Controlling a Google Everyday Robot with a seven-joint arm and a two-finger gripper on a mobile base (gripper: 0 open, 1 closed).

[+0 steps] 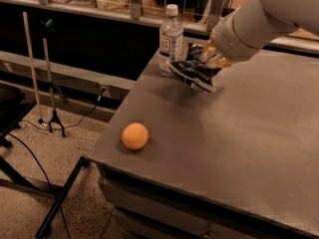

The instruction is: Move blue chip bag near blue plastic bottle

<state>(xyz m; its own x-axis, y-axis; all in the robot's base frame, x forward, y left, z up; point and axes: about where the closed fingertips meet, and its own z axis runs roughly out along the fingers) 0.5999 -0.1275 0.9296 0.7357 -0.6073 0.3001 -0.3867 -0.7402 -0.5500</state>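
Note:
The blue plastic bottle point(171, 38), clear with a white cap and white label, stands upright at the table's far left corner. The blue chip bag point(192, 72), dark navy with a white edge, hangs just right of the bottle, close above the tabletop, its left tip nearly touching the bottle's base. My gripper point(212, 59) comes in from the upper right on a thick white arm and is opening at the bag's upper right part.
An orange ball point(135, 136) lies near the table's front left edge. The grey table point(239, 143) drops off on the left to a floor with cables and a stand point(52, 83). A shelf with items runs behind the table.

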